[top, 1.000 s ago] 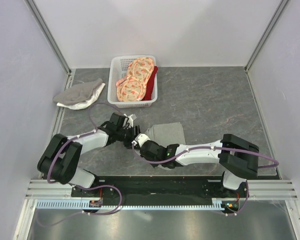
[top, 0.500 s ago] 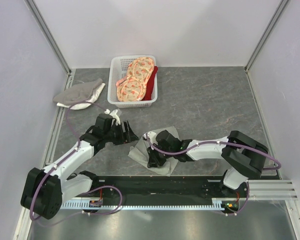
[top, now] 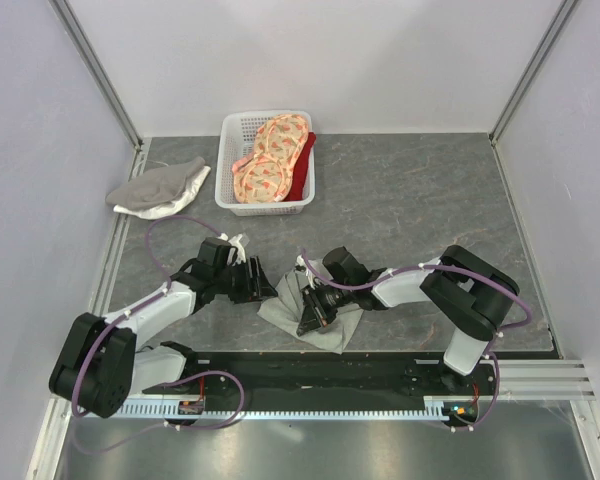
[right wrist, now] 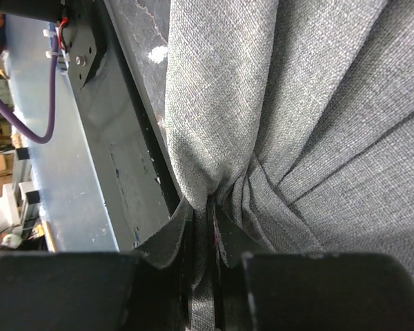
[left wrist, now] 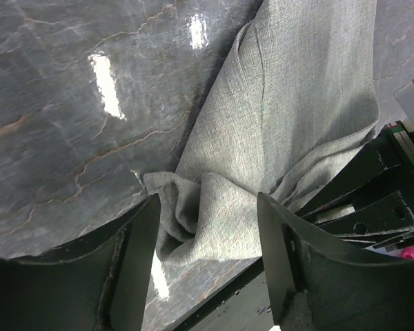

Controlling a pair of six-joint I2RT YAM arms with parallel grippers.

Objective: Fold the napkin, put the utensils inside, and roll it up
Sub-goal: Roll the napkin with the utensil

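Note:
The grey-green napkin (top: 298,310) lies bunched near the table's front edge, between my two grippers. It shows in the left wrist view (left wrist: 290,103) and the right wrist view (right wrist: 317,103). My right gripper (top: 315,312) is shut on a pinched fold of the napkin (right wrist: 210,207) and holds it gathered into creases. My left gripper (top: 263,285) is open and empty, its jaws wide apart (left wrist: 207,255) just left of the napkin's crumpled corner. The fork is not in view.
A white basket (top: 236,152) with orange-pink patterned cloths (top: 268,160) and a red cloth stands at the back. A grey-and-white cloth (top: 160,188) lies at the back left. The black base rail (top: 310,370) runs just in front of the napkin.
My right gripper has drawn the napkin toward the front edge, bunching it from a flat fold. My left gripper moved a little to the left, staying close to the napkin's left edge.

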